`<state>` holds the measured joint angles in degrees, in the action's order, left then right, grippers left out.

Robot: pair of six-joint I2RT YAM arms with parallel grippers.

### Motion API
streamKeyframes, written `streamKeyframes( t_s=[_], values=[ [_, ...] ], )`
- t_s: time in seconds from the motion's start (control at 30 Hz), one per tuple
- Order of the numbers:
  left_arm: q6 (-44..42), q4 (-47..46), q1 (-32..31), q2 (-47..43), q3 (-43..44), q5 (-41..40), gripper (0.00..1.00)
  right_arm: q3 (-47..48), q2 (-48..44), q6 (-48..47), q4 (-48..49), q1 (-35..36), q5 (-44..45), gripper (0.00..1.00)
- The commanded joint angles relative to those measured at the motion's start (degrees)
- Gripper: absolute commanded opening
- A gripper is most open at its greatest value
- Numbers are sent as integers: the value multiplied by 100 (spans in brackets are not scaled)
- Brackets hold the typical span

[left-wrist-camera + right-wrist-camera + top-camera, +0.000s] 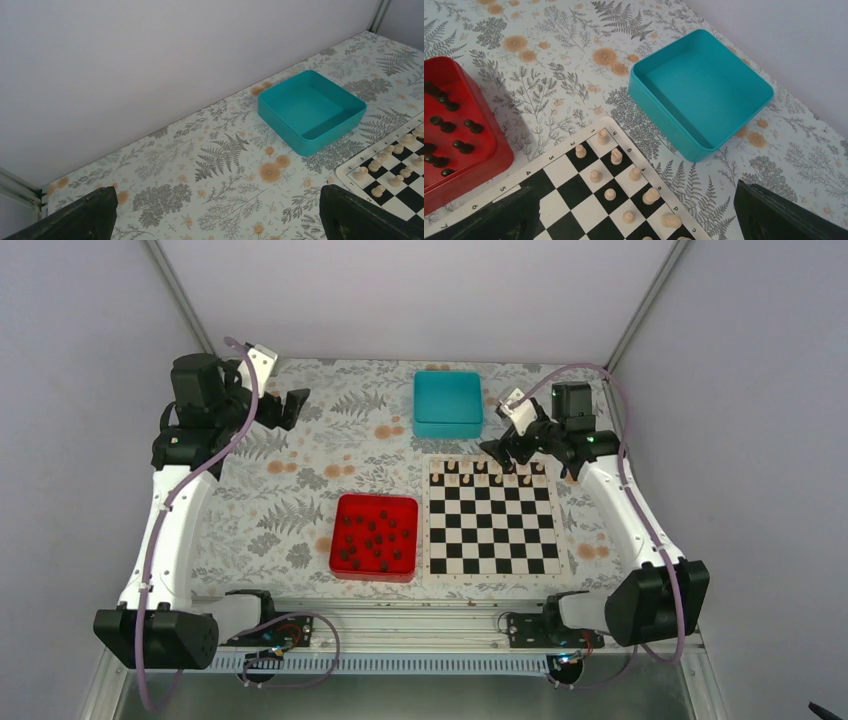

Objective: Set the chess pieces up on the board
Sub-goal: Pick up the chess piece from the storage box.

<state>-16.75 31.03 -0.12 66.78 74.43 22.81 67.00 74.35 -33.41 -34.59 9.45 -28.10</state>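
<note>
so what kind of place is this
Probably a lab robot test cell: left arm and right arm bolted at the table edge, plain white walls around it, a chessboard and red tray.

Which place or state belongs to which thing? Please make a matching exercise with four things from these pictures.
Things:
1. dark chess pieces
2. cream pieces
3. teal box
4. right gripper

Places or states:
a. empty, beyond the board
b. in the red tray
c. on the board's far rows
d. open, by the board's far edge

Pairs: 1-b, 2-c, 3-a, 4-d.
</note>
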Motion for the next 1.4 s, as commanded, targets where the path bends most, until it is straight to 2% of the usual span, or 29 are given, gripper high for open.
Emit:
streamKeyframes(
  t_s=[0.0,0.2,0.4,0.53,0.73,0.9,1.0,1.1,1.17,1.37],
  values=[
    [-2,111,36,-50,202,-10,100,136,40,-133,-182,123,149,100],
    [-84,282,42,-26,439,99,100,248,-12,-209,-573,637,243,100],
    [-502,325,41,-40,504,-288,100,492,72,-120,-799,1309,526,100],
    [-909,458,39,137,454,-583,100,621,308,56,-760,1841,733,100],
    [-1056,263,46,174,292,-793,100,972,898,176,-799,2738,918,100],
    [-1093,223,44,339,350,-835,100,1551,1705,90,-1048,3365,816,92],
    [-1067,180,47,396,331,-895,100,1951,2226,44,-1208,3735,692,81],
    [-1050,31,43,380,194,-954,100,2213,2654,29,-1183,4050,726,78],
    [-1033,-43,47,349,109,-954,100,2340,2914,21,-1109,4188,820,77],
    [-1069,-101,47,328,-21,-1020,100,2592,3553,19,-957,4335,696,65]
  ],
)
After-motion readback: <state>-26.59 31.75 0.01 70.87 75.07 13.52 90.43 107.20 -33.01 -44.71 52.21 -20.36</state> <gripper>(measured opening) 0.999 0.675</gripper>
